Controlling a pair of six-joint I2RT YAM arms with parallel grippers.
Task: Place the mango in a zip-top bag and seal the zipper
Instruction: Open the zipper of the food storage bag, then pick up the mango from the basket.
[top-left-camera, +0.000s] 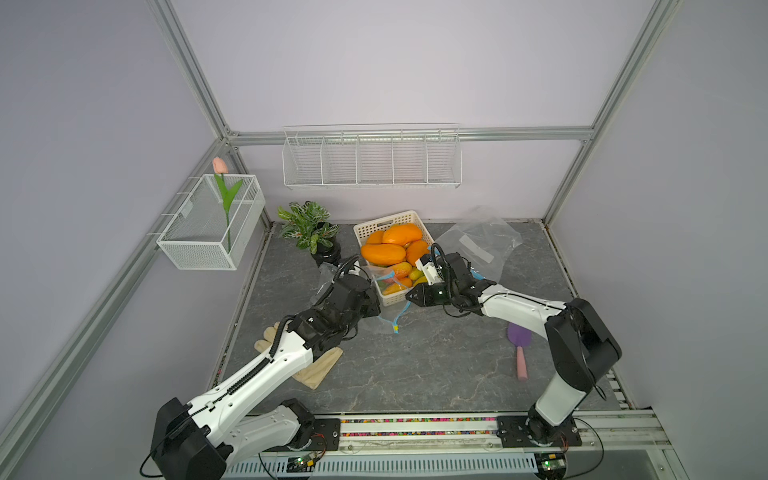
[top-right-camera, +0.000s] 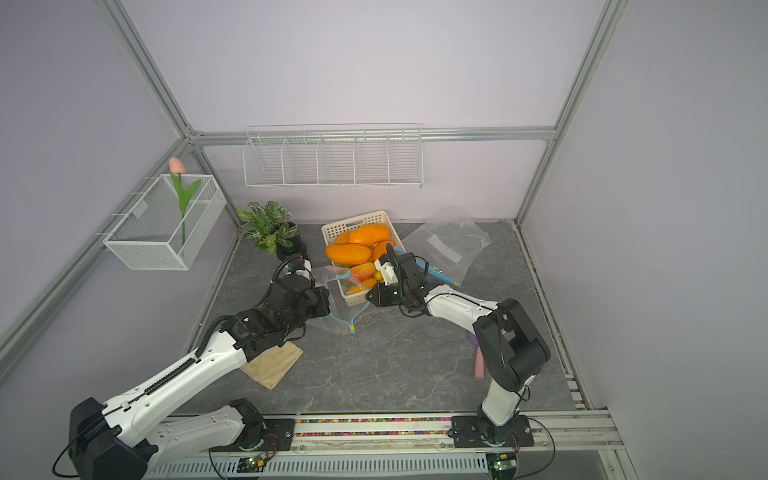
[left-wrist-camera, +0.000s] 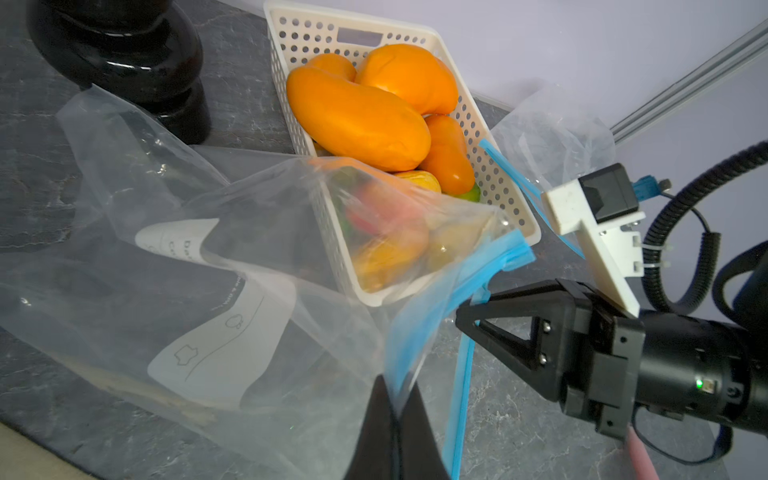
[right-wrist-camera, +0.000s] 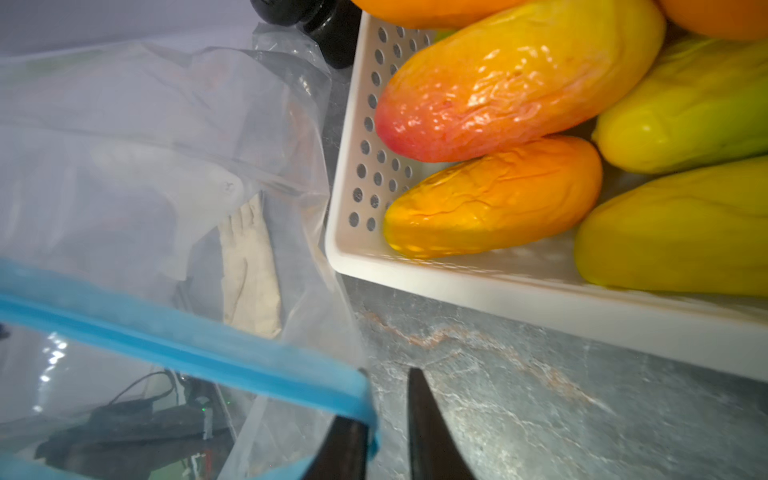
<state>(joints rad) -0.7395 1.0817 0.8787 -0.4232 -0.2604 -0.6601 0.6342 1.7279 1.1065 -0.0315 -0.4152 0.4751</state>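
At the near corner of the basket (top-left-camera: 384, 221), the right claw (right-wrist-camera: 388, 399) has its jaws narrowly apart with nothing between them, and the blue zipper (right-wrist-camera: 187, 336) lies against one finger. The left claw (left-wrist-camera: 395, 386) is clamped on the mouth edge of the zip-top bag (left-wrist-camera: 208, 270). The mango (right-wrist-camera: 498, 83) lies in the basket just ahead of the right claw, its long axis across the claw's pointing line. The right arm is nearer. Only the right wrist view shows that empty gap.
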